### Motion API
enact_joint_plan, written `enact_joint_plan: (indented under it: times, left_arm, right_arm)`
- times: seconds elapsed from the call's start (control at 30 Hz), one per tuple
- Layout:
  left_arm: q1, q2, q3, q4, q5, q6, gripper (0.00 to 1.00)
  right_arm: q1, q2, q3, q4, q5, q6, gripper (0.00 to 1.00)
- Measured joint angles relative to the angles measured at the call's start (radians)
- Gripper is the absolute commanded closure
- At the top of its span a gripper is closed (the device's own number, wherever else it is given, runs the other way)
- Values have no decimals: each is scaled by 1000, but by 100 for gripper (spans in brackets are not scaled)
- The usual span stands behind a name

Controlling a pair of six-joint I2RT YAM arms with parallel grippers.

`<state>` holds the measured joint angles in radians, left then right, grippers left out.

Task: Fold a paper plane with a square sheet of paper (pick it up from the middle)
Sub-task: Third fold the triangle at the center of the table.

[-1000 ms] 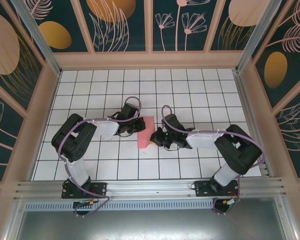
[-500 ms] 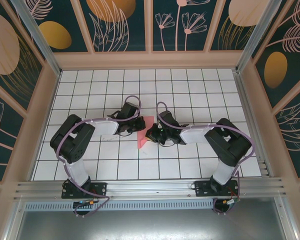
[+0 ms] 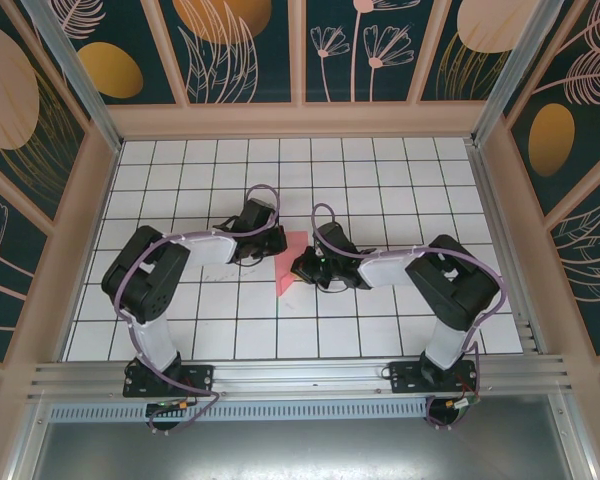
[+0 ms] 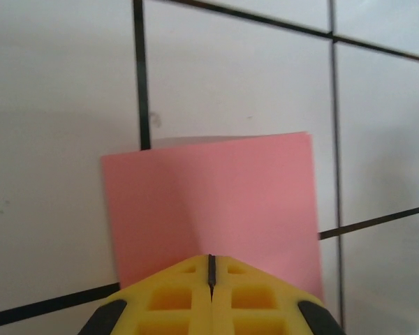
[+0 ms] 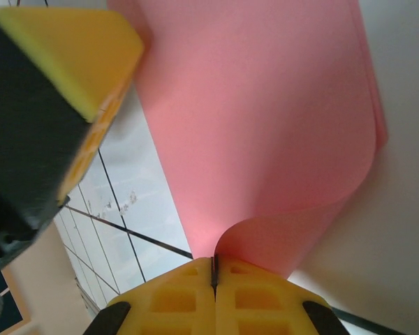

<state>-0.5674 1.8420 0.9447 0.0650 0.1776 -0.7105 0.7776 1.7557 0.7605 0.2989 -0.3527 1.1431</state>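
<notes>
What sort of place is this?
Probably a robot test booth: a white gridded table, decorated wall panels closing it in, and a left arm and right arm bolted to a metal rail, both at a pink paper.

Overhead view; wrist views close over paper [image 4: 209,202]

Paper [image 3: 288,266]: we see it bent over the table [image 3: 180,330], near the middle, between the two grippers.
Left gripper [image 3: 277,243]: at the far left side of the paper; in its wrist view the tips [image 4: 211,264] lie over the near edge of the paper [image 4: 209,199].
Right gripper [image 3: 299,268]: at the right side of the paper; in its wrist view the paper [image 5: 265,118] curls up just at the tips [image 5: 214,269].
Both grippers: near each other, the left one further back.
</notes>
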Motion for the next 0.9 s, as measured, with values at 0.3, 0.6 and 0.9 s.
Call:
enact_joint_plan:
  times: [0.3,0.6,0.9]
  left_arm:
    - [0,16,6,-3,-8,1,98]
    - [0,16,7,-3,-7,3,98]
    - [0,16,7,-3,-7,3,99]
  right_arm:
    - [0,28,2,17,9,15,100]
    - [0,46,10,43,11,15,100]
    - [0,63,26,54,7,15,100]
